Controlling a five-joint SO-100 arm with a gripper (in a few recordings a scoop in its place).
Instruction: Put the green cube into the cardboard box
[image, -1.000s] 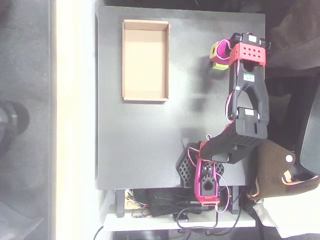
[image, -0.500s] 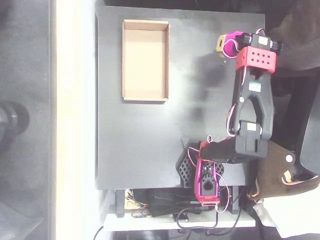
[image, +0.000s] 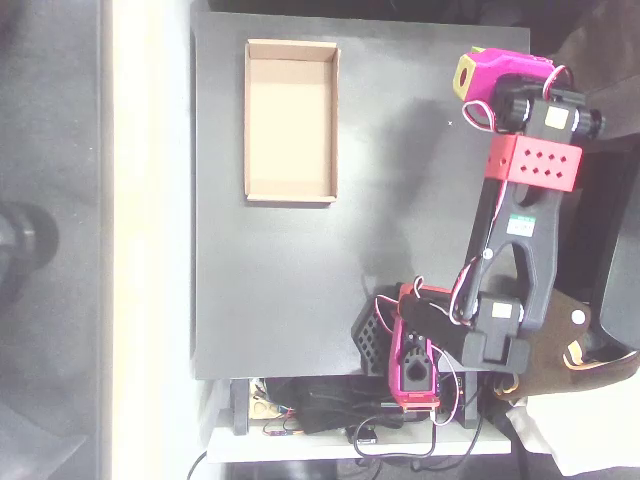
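Observation:
The cardboard box (image: 290, 120) lies open on the black table, at upper left in the overhead view, and its floor is bare. My magenta gripper (image: 468, 74) hangs over the table's top right corner, well to the right of the box. Its yellow square patch faces left. The green cube is hidden; no lime cube lies on the table. From above I cannot make out how the jaws stand or what is between them.
The black table (image: 300, 280) ends close to the gripper at the top and right. The arm's base (image: 410, 355) and cables sit at the bottom edge. A brown bag (image: 555, 335) lies off the table's right side.
The gripper moved up and to the right, towards the table's corner. The lime cube was at the gripper one second ago; whether it is held now I cannot make out.

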